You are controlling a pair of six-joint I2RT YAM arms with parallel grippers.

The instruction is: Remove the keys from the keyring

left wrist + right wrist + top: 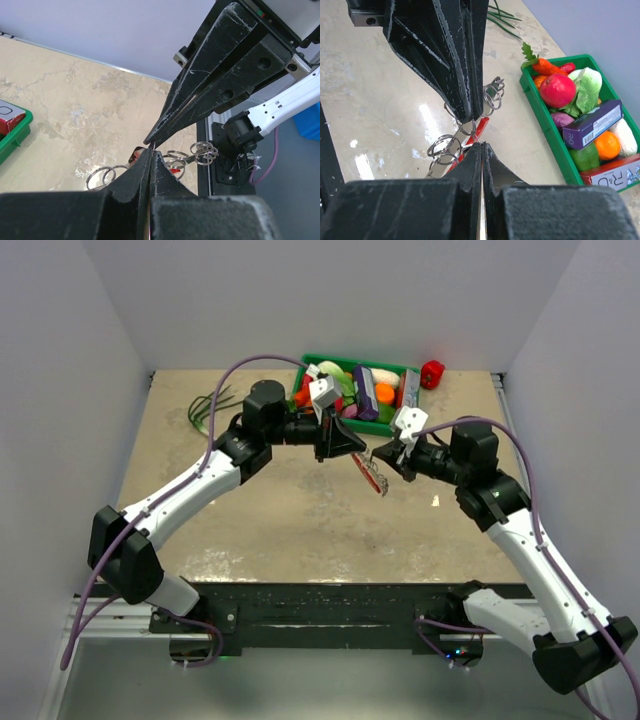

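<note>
My two grippers meet tip to tip above the middle of the table. The left gripper [360, 448] [151, 152] is shut, and a thin silvery loop of the keyring [466, 128] comes out of its tips. The right gripper [377, 456] [481, 144] is shut too, pinching a thin wire of the same bunch. Below them hang several more silvery rings [442, 148] [203, 150] and the red curved tag [374, 478] [481, 127]. A pale flat strip [437, 167] under the rings may be one of the keys. I cannot make out the keys clearly.
A green tray [309, 359] [545, 120] of toy vegetables and small boxes stands at the back centre. A red toy pepper [432, 373] lies to its right and green stalks [206, 408] at the back left. The black base rail [320, 602] runs along the near edge.
</note>
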